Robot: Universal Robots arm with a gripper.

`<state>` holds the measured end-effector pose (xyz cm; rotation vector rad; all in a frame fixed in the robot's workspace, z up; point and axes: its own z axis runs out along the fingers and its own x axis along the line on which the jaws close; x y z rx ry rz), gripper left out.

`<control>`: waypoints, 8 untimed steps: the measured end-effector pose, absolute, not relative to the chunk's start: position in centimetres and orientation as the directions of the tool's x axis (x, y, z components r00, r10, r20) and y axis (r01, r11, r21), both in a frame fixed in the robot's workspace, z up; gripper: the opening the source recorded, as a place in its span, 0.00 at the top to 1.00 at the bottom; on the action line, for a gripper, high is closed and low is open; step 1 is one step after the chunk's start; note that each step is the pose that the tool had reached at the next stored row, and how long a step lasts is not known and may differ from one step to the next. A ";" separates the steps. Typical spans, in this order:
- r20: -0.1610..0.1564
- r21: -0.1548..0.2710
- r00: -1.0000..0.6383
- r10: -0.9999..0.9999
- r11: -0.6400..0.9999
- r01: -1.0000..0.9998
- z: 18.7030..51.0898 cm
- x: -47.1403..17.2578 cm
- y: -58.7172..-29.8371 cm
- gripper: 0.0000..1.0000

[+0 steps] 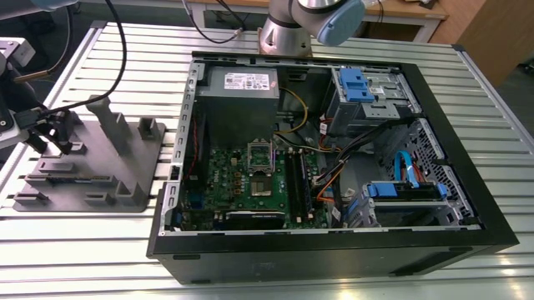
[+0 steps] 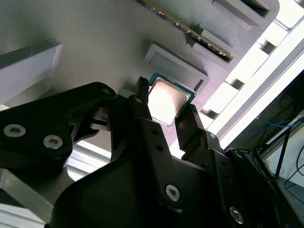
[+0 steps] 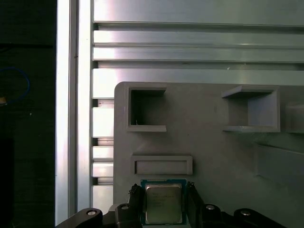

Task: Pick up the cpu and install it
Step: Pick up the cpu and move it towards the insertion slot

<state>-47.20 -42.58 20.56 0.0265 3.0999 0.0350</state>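
The gripper [image 1: 50,142] stood low over the grey plastic tray [image 1: 137,178], at the tray's corner toward the exterior view's left. The tray lay on the slatted metal table [image 1: 75,250], close to the table's edge on that same side.

In both wrist views the cpu [image 3: 163,203] lay flat between the two black fingers [image 3: 135,202], with its pale metal top facing up and a thin green rim around it. One finger was against one edge of the chip and the other finger [image 2: 187,121] was against the opposite edge. The gripper [image 2: 164,107] therefore seemed closed on the cpu [image 2: 166,100], holding it by its two sides. I could not tell if the chip rested on the tray [image 3: 218,161] or was already a little above it.

In the first wrist view the cpu was just beside a low rectangular frame [image 3: 161,165] moulded into the tray. It was also near the tray's edge that ran along the table's [image 3: 190,52] edge. Two square pockets [image 3: 146,110] of the tray were farther away, toward its corner.

The open black computer case [image 1: 334,250] lay on its side in the middle of the table, well apart from the gripper. Inside it the green motherboard [image 1: 234,172] was visible, with the silver socket frame [image 1: 260,157] near its centre. A grey power supply [image 1: 242,84] sat at the case's far edge, and blue drive brackets [image 1: 354,84] were at its corner on the exterior view's right. The base of the arm [image 1: 288,34] stood on the table behind the case.
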 end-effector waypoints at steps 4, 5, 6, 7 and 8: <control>-0.041 0.023 -0.999 0.018 1.000 0.017 20.7 -47.2 -42.6 0.53; -0.041 0.023 -0.999 0.018 1.000 0.017 20.7 -47.2 -42.6 0.53; -0.041 0.023 -0.999 0.018 1.000 0.017 20.7 -47.2 -42.6 0.53; -0.041 0.023 -0.999 0.018 1.000 0.017 20.7 -47.2 -42.6 0.53; -0.041 0.023 -0.999 0.018 1.000 0.017 20.8 -47.2 -42.6 0.53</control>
